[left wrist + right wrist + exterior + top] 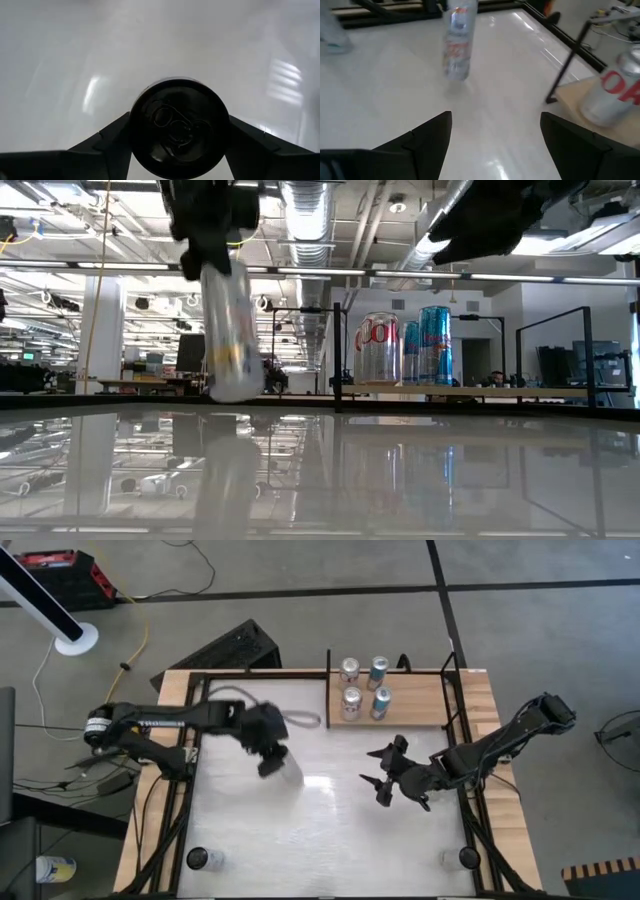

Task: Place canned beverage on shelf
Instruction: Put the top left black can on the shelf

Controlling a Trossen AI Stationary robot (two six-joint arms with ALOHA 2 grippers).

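Between left end effector [175,150] fingers, can [179,127], lifted above table [320,830]

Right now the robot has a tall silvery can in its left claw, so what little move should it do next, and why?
Probably set it down upright on the middle of the table, in front of the right gripper. The left gripper holds the tall silvery can clear of the glossy white table, short of the shelf, where four cans already stand. The right gripper hangs open near the shelf, so it could take the can from there.

Robotics lab in an open industrial hall.
Exposed ceiling ducts [310,205] upper centre, desk monitors [590,365] at right, loose cables [45,670] and grey concrete floor [540,630] around the glossy table [330,830].
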